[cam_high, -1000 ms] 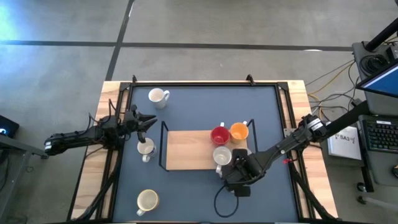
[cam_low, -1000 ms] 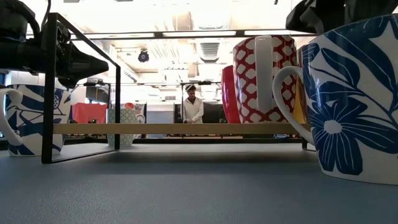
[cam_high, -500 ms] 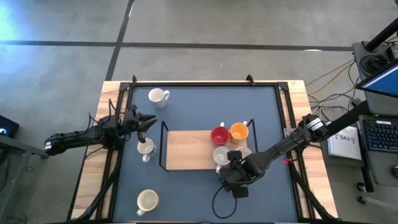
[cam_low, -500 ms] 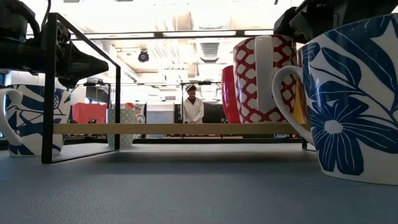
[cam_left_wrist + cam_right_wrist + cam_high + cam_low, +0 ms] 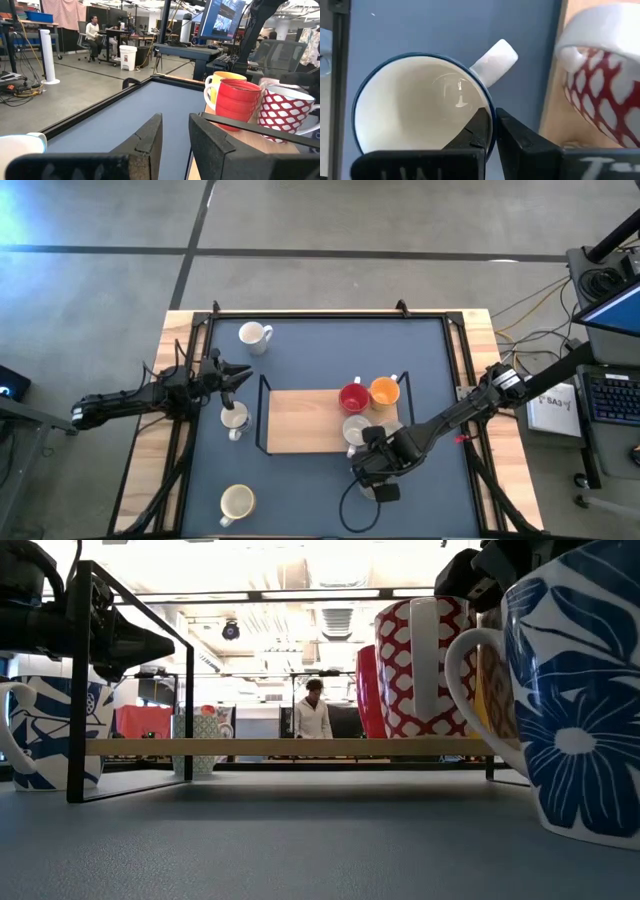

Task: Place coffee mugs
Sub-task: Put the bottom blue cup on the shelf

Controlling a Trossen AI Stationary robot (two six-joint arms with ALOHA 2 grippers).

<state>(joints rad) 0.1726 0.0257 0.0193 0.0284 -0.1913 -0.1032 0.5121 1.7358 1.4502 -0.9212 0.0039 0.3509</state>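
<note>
While my right gripper pinches the rim of the blue-floral mug, one finger inside and one outside, that mug is tilted over the blue mat in front of the wooden shelf board; low view shows it leaning, w/ its white handle turned toward the red-lattice mug. From above my right gripper covers most of it, just in front of the red-lattice mug. On the board behind that stand the red mug and the orange mug, touching side by side, near the board's right end. My left gripper hovers off the board's left edge, fingers apart w/ nothing between them, just above a small patterned mug on the blue mat. A white mug stands at the mat's far left corner, handle to the right, & a cream mug near the front left corner, both well apart from the rest. Black wire frame rises round the board. Person stands far back in the room
</note>
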